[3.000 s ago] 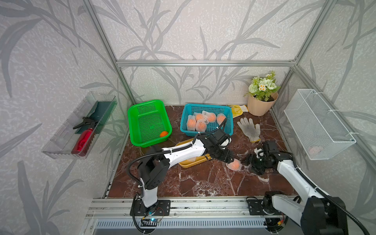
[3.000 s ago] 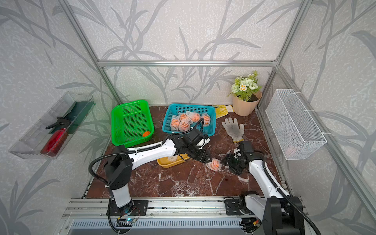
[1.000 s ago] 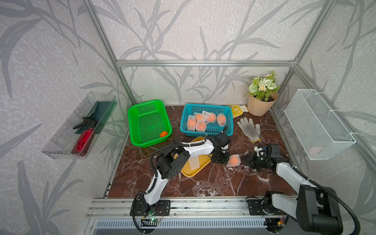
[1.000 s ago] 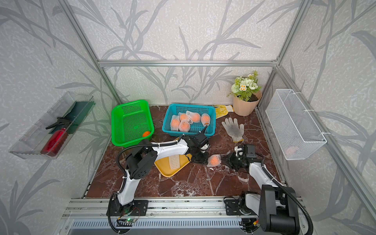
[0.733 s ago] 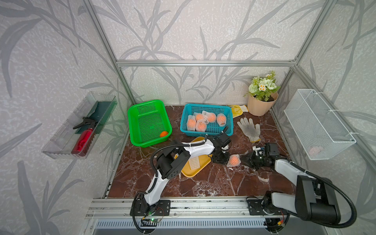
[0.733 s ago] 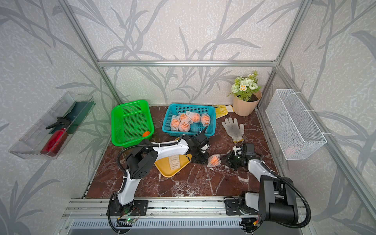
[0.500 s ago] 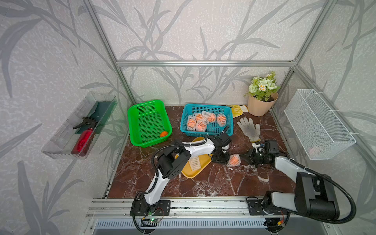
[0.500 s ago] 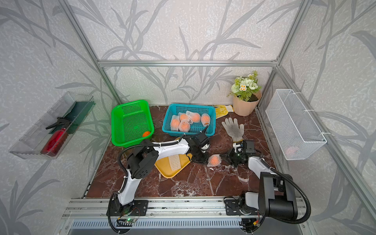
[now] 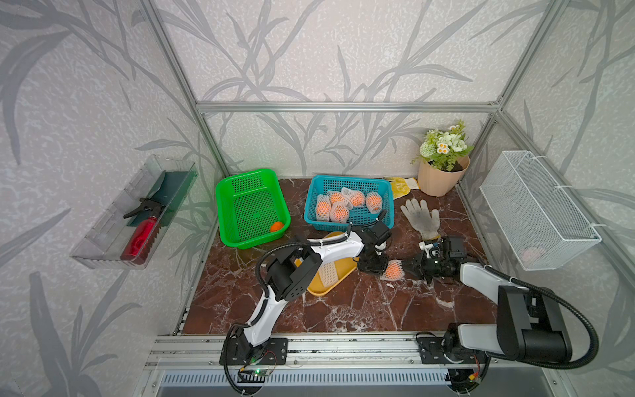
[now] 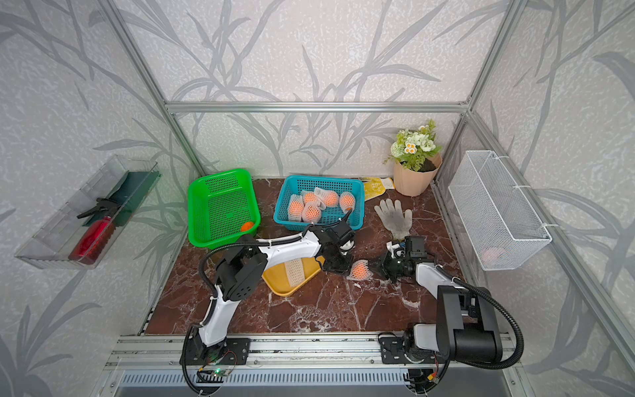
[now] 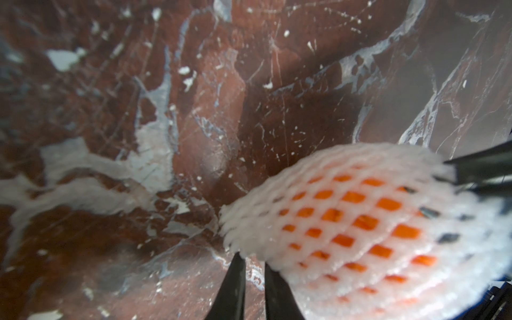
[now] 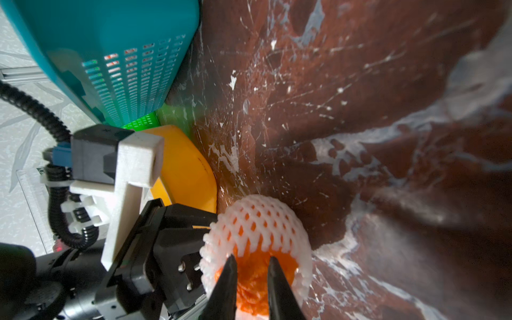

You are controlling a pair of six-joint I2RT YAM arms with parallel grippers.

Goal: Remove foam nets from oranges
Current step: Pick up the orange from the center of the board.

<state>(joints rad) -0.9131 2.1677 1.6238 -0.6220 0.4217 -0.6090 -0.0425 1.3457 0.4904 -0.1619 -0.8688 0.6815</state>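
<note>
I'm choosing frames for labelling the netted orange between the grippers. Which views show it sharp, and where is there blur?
Left wrist view: the foam net is close and soft, the marble table behind it sharper. Right wrist view: the mesh is crisp, the table smears toward the frame's edge. Both top views: even light, the orange small but sharp.

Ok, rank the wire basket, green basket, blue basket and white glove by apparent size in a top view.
1. Wire basket: largest, though it hangs on the side wall, likely nearer the camera.
2. Green basket and blue basket: too alike to rank.
3. White glove: smallest.
</note>
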